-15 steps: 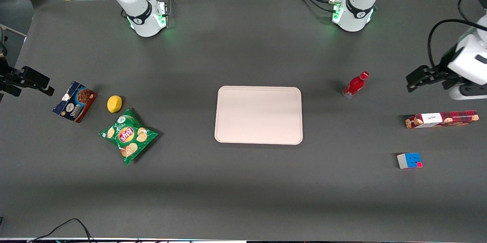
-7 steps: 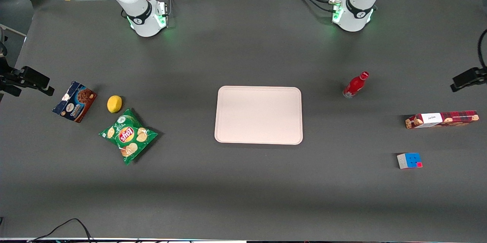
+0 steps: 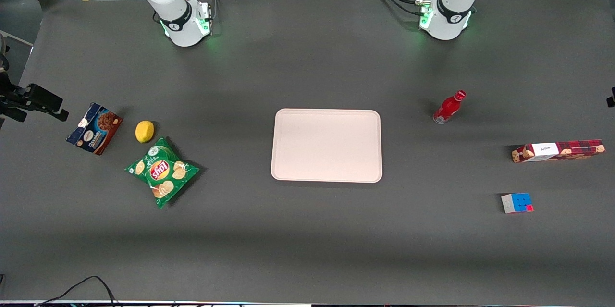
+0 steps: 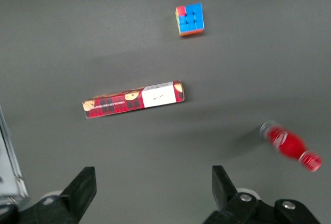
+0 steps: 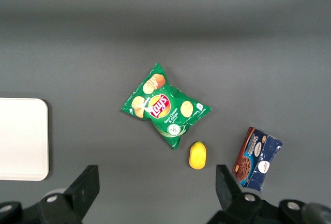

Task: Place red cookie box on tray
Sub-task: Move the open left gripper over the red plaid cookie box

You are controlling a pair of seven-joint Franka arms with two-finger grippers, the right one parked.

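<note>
surface: dark grey table [image 3: 307, 230], matte, evenly lit; cable racks at its robot-base edge.
jaws: gripper [image 4: 154, 190] wide open, nothing between the fingers [image 4: 223, 185]; it hangs high over the working arm's end of the table, looking straight down.
under the jaws: bare table, with the red cookie box [image 4: 133, 100] lying a bit off the gripper's centre line, not touched.
box position: red cookie box [image 3: 558, 151] flat on the table near the working arm's end, well apart from the tray [image 3: 326, 177].
box axis: long axis runs roughly along the table's length, slightly tilted; the white-label, cookie-picture end points toward the tray, the tartan end toward the table's edge.
why this pose: my read is a high, open stance to survey and line up; the fingers would span the narrow width, across the long axis.
neighbours: red bottle [image 3: 449, 106] farther from the front camera than the box; puzzle cube [image 3: 517, 202] nearer to it. Both apart from the box.
tray: pale pink, mid-table, nothing on it.
status: task not started; descent and grasp pending.
</note>
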